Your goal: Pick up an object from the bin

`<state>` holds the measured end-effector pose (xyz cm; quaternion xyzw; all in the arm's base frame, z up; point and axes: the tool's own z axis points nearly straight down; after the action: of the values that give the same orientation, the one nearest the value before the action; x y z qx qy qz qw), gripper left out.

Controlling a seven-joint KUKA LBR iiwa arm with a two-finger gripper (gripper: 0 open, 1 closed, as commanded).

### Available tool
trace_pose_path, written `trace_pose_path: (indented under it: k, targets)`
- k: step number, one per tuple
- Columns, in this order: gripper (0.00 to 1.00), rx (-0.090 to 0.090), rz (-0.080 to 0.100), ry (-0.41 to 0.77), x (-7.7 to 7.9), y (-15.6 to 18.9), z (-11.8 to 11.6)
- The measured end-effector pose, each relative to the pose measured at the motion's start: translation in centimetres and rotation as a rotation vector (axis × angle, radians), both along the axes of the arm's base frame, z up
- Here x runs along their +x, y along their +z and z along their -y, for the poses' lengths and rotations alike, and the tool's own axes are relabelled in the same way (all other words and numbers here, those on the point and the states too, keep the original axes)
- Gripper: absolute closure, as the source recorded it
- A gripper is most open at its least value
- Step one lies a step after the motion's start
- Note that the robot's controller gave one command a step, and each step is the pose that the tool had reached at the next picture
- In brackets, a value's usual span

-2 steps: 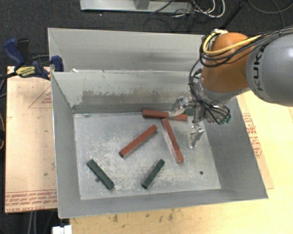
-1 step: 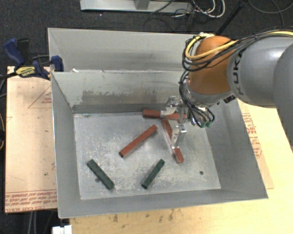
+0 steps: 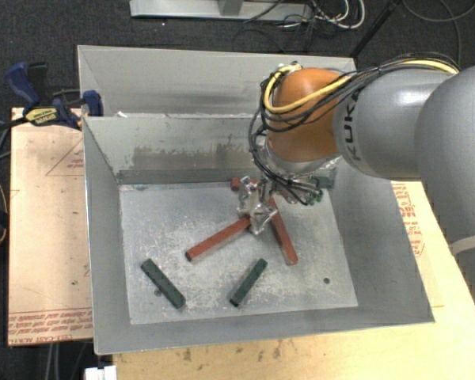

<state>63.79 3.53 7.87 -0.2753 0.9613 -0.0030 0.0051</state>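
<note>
Grey scuffed bin (image 3: 154,212), dark carpet (image 3: 32,22) — cables (image 3: 321,6)

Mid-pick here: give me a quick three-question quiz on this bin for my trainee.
1. How many dark bars lie in the bin?
2. True or false: the gripper hangs over a dark bar.
3. The gripper is nearest to: A, where the red sticks meet; B, the left dark bar; C, the bin's left wall.
Key: 1 three; 2 false; 3 A.
</note>
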Motion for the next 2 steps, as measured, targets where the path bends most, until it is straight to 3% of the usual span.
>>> trace_pose_path:
  k: [2]
  targets:
    - [1.0,0.001,-0.001,0.0,-0.03,0.21,0.0]
